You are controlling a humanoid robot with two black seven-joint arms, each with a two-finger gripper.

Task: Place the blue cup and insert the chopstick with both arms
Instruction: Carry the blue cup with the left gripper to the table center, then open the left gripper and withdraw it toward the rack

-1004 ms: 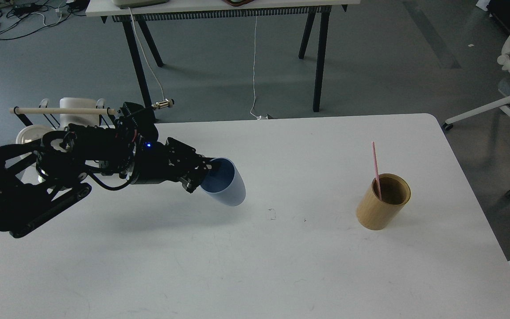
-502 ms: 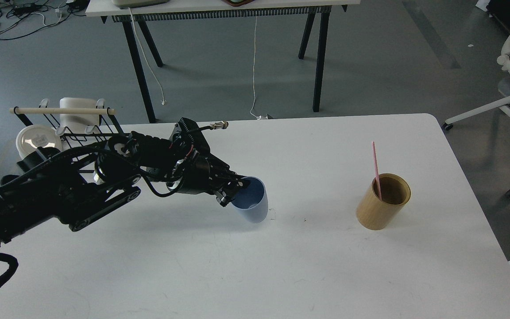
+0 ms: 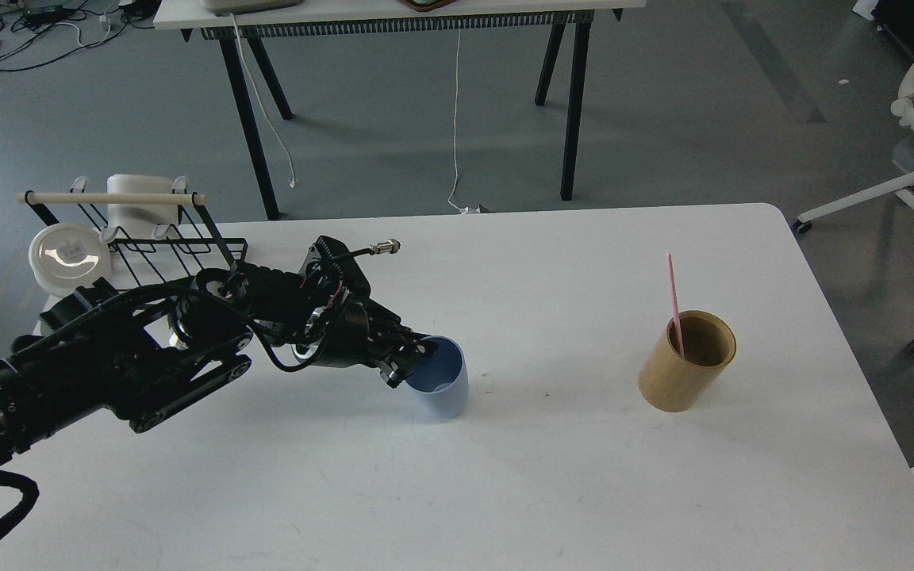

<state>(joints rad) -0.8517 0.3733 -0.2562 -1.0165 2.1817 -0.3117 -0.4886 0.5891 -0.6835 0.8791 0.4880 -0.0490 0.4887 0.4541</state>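
At the far left corner of the white worktop [image 3: 584, 476] stand a black wire rack [image 3: 163, 238] with a pale wooden rod [image 3: 112, 198] across its top and a round white lidded container [image 3: 70, 255] beside it, both behind the left arm and clear of the work. The left gripper [image 3: 408, 361] reaches toward the middle, its fingers [image 3: 393, 374] closed on the near rim of the blue cup [image 3: 441, 386], one apparently inside the mouth; the cup stands roughly upright near the worktop's centre, whether its base touches I cannot tell. It looks light and thin-walled, likely to tip or slide if nudged, so the rim pinch suits it and release should be gentle. Well apart to the right, the pink chopstick [image 3: 672, 293] leans in a tan bamboo-coloured cylinder [image 3: 687, 361]. It seems stiff, slim and slippery, best pinched on the upper part above the cylinder's rim. Nothing lies between cup and cylinder. The right gripper is out of view.
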